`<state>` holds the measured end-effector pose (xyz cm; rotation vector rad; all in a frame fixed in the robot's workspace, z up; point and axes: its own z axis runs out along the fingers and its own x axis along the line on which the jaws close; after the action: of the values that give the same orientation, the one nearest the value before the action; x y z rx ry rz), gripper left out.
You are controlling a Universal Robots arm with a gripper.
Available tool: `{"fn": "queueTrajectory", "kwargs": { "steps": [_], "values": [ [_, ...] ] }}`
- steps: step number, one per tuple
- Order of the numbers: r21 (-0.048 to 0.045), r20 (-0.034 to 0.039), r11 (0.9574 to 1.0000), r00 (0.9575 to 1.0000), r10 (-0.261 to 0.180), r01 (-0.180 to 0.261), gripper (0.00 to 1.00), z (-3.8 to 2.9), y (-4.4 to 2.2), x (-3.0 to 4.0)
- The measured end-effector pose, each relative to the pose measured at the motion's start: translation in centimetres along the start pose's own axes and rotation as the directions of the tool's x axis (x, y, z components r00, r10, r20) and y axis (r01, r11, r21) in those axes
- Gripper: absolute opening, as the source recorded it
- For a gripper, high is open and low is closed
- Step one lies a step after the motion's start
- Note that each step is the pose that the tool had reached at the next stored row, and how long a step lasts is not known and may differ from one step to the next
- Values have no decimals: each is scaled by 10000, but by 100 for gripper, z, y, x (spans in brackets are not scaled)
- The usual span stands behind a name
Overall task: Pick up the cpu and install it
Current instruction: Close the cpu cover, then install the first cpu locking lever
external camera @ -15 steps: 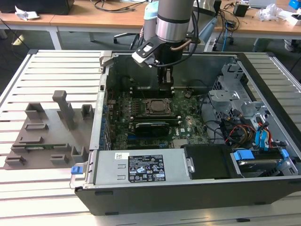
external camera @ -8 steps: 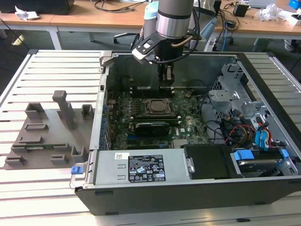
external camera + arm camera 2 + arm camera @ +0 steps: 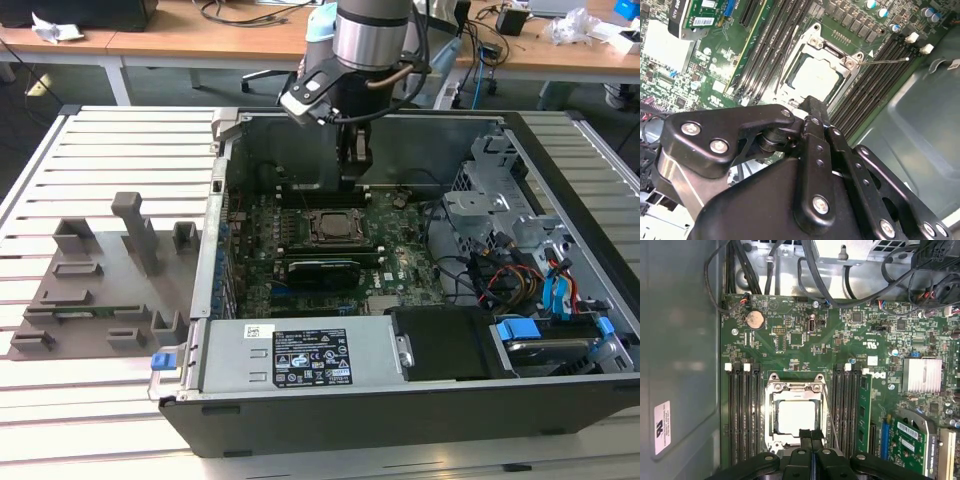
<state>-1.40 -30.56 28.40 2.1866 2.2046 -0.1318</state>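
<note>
The claw [image 3: 811, 432] is clenched on nothing, its fingers pressed together just above the socket [image 3: 792, 386] rim. The cpu [image 3: 796, 417] lies inside the socket, and whether it sits flush I cannot tell. In the exterior view the claw [image 3: 352, 178] hangs at the socket's 12 o'clock, with the holder blocks [image 3: 135, 235] well off at 9 o'clock. If the shut tips come down off-centre, they could tilt the chip and bend the contacts beneath. The thin lever [image 3: 885, 61] runs near the fingers and might snag.
</note>
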Motion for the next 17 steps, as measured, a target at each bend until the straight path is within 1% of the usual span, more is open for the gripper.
{"fn": "queueTrajectory", "kwargs": {
  "steps": [2, 3, 4, 17],
  "values": [
    [0, 0, 10000, 10000, 0, 0, 11, -32, -1, -3],
    [0, 0, 10000, 10000, 0, 0, 11, -62, -2, -5],
    [0, -1, 10000, 10000, 0, 0, 11, -70, -2, -6],
    [0, -4, 10000, 10000, 0, 0, 11, -72, -3, -6]
  ]
}}
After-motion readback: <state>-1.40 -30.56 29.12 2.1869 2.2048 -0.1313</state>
